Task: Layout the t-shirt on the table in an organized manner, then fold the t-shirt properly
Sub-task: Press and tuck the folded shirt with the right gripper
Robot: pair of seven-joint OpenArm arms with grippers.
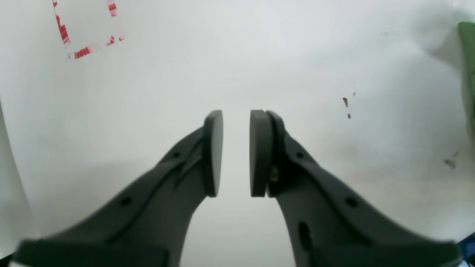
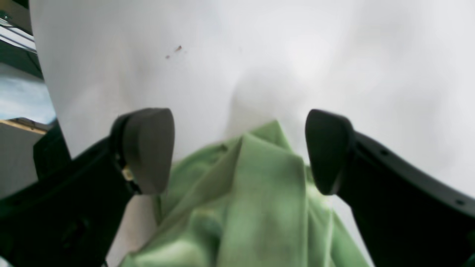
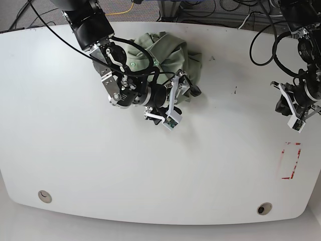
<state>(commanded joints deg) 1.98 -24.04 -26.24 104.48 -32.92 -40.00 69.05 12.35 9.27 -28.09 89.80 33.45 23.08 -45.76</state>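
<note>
The pale green t-shirt (image 3: 168, 50) lies crumpled in a heap at the far middle of the white table (image 3: 100, 165). My right gripper (image 3: 186, 93) is at the heap's near right edge. In the right wrist view the right gripper (image 2: 237, 152) is open, its pads wide apart on either side of a raised fold of the t-shirt (image 2: 256, 193) without touching it. My left gripper (image 3: 287, 103) hovers over bare table at the right, far from the shirt. In the left wrist view the left gripper (image 1: 236, 152) has its pads a narrow gap apart with nothing between them. A strip of the t-shirt (image 1: 468, 66) shows at that view's right edge.
A red rectangular marking (image 3: 291, 160) is on the table near the left arm, and also shows as a red marking (image 1: 83, 52) in the left wrist view. Two grommet holes (image 3: 44, 196) (image 3: 264, 208) sit by the near edge. Small dark specks (image 3: 235, 90) lie right of the shirt. Cables trail beyond the far edge.
</note>
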